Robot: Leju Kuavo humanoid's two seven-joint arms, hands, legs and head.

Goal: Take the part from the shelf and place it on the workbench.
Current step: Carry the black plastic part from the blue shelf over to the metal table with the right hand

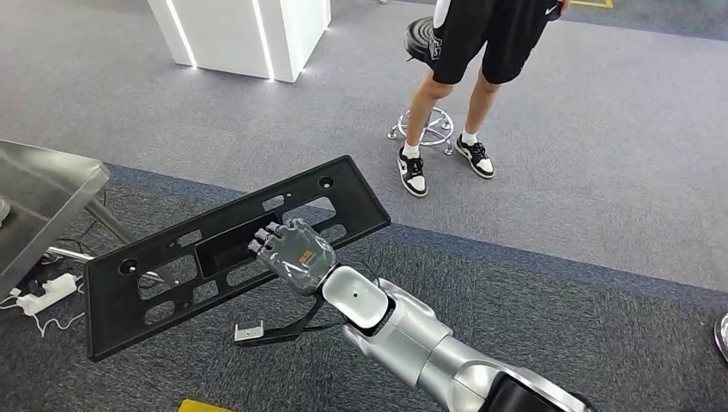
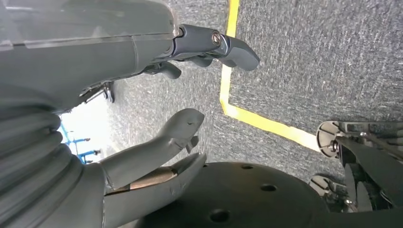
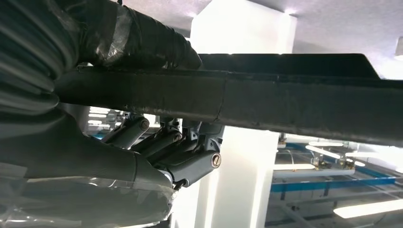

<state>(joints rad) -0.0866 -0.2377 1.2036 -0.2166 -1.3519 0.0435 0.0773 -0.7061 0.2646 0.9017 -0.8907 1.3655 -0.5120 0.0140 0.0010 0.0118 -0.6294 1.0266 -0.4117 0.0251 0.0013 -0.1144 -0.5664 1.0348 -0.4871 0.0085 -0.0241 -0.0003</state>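
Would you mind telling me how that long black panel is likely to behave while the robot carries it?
The black panel looks stiff: it stays straight though the right hand holds it alone. Probably light, given its many cutouts. It juts far past the hand, so it may swing or twist.

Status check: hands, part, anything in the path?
Right robot hand grips the black panel, carried tilted. Left robot hand open. Person standing ahead; metal table front-left.
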